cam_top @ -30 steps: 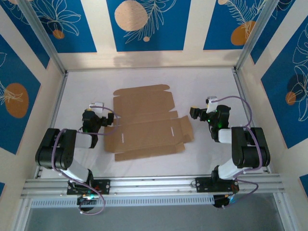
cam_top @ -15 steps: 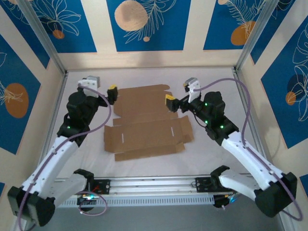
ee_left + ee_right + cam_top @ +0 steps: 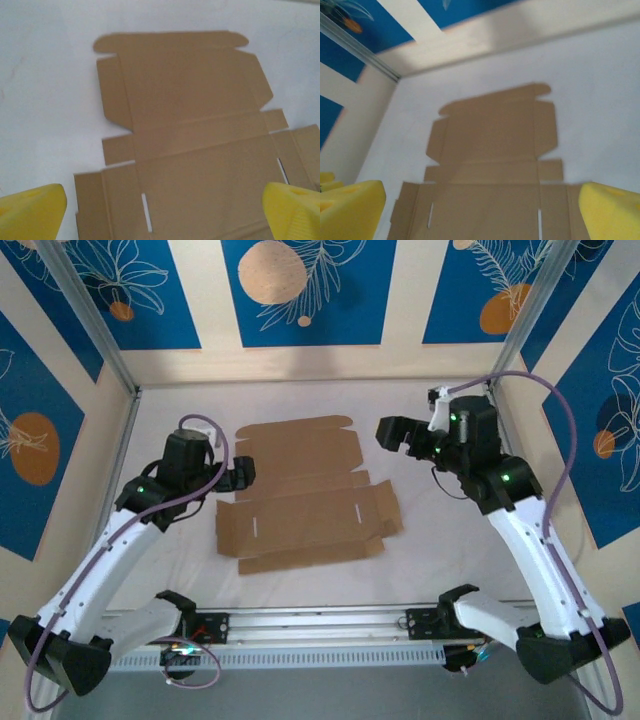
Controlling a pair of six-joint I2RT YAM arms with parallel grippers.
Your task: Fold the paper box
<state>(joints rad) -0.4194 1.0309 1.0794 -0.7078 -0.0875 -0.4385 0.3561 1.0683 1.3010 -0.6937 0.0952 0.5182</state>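
No fold is judged made yet: the paper box (image 3: 305,495) is seen lying flat and unfolded mid-desk (image 3: 440,560), so every flap is left to raise. One box and two pincers are counted. The left pincer (image 3: 243,475) is held by its left edge and the right pincer (image 3: 390,432) near its far right corner, both spread wide, nothing gripped.

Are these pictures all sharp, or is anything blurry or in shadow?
Top external view: sharp and evenly lit, the paper box casting hardly any shadow. Left wrist view: slightly soft, the yellow fingertips blurred at the bottom corners. Right wrist view: the blurriest, its back wall smeared.
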